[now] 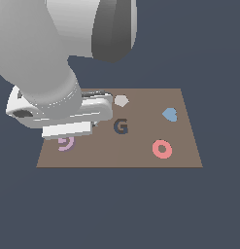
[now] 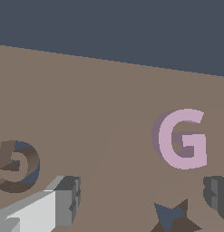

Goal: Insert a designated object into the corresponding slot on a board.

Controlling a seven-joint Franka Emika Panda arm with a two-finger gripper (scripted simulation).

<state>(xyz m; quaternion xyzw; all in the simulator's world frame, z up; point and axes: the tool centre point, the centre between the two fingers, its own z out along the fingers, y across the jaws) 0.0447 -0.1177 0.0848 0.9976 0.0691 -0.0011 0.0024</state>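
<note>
The designated object, a pale lilac-pink G piece (image 2: 183, 138), lies flat on the brown board (image 2: 109, 104). In the exterior view it (image 1: 66, 143) shows at the board's (image 1: 141, 155) near corner on that view's left, half covered by the arm's hand. My gripper (image 2: 140, 199) hangs over it, open, with one grey finger (image 2: 65, 199) far from the piece, the other finger (image 2: 216, 194) close beside it, and nothing held. The slot, a dark navy G-shaped recess (image 1: 121, 127), sits mid-board, and the wrist view also shows it (image 2: 18, 165).
A dark navy star recess (image 2: 170, 217) lies close to the G piece under the gripper. A pale pentagon (image 1: 121, 100), a blue heart (image 1: 170, 115) and a red ring (image 1: 162, 149) rest on the board. The arm's bulky grey links (image 1: 53, 48) fill the exterior view's upper left.
</note>
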